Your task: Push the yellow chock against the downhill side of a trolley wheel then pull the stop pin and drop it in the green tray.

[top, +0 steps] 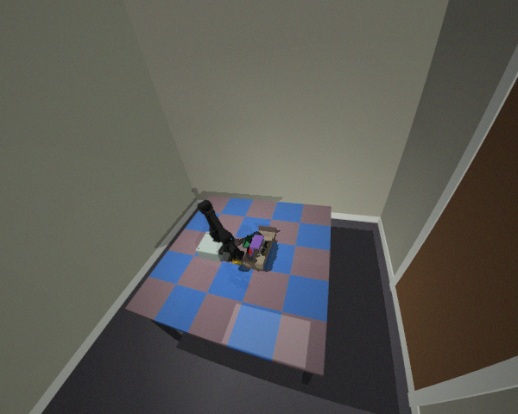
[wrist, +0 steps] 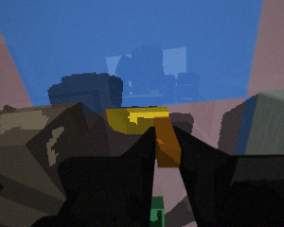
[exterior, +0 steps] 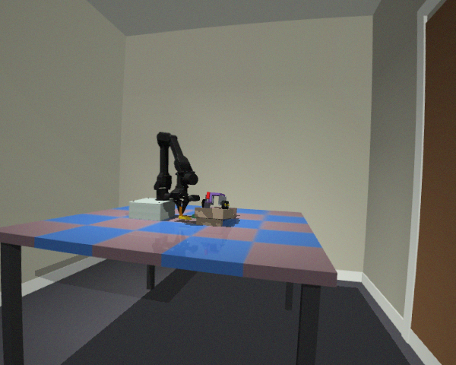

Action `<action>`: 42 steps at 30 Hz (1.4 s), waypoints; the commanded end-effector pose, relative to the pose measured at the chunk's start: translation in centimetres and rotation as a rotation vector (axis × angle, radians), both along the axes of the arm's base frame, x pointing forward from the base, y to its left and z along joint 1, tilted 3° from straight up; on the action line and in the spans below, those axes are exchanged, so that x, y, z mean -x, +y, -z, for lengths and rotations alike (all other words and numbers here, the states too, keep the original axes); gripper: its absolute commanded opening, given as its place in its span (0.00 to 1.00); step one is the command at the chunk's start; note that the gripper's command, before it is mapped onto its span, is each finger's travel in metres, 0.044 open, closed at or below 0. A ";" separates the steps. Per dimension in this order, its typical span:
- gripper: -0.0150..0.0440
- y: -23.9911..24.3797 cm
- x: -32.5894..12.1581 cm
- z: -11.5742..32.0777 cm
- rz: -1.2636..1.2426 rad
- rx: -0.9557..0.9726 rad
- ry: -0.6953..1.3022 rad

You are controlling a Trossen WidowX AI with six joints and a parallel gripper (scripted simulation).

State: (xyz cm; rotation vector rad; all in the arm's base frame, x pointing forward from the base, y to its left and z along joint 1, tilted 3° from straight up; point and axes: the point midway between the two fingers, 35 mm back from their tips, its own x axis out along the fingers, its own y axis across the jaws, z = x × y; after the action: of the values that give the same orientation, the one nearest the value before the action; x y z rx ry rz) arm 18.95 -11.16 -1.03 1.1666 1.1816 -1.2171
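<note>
The yellow chock [top: 236,262] [exterior: 185,217] [wrist: 125,120] sits on the table beside the ramp, its orange handle upright. My gripper [exterior: 181,207] [wrist: 162,130] points down and is shut on that orange handle. The black rubber base cannot be made out. The trolley [top: 256,241] [exterior: 216,194], with a purple top and dark wheels, stands on the brown ramp [top: 255,266] [exterior: 209,214] [wrist: 19,123]. The red-headed stop pin [top: 250,252] [exterior: 208,195] shows at the trolley's end. The green tray [top: 246,244] [wrist: 156,203] lies beside the ramp, partly hidden by a finger in the wrist view.
A pale box [top: 209,246] [exterior: 141,210] [wrist: 276,125] stands by the arm's base, across the gripper from the ramp. The ramp's wooden side is close to the fingers. The table [top: 304,285] [exterior: 283,239] has a blue and pink checked top.
</note>
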 end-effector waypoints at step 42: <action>0.25 0.3 -0.2 -12.8 0.003 0.010 -0.006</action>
State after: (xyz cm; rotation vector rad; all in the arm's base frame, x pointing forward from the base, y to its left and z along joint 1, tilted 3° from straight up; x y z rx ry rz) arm 19.11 -10.68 11.01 1.1669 1.1769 -1.2147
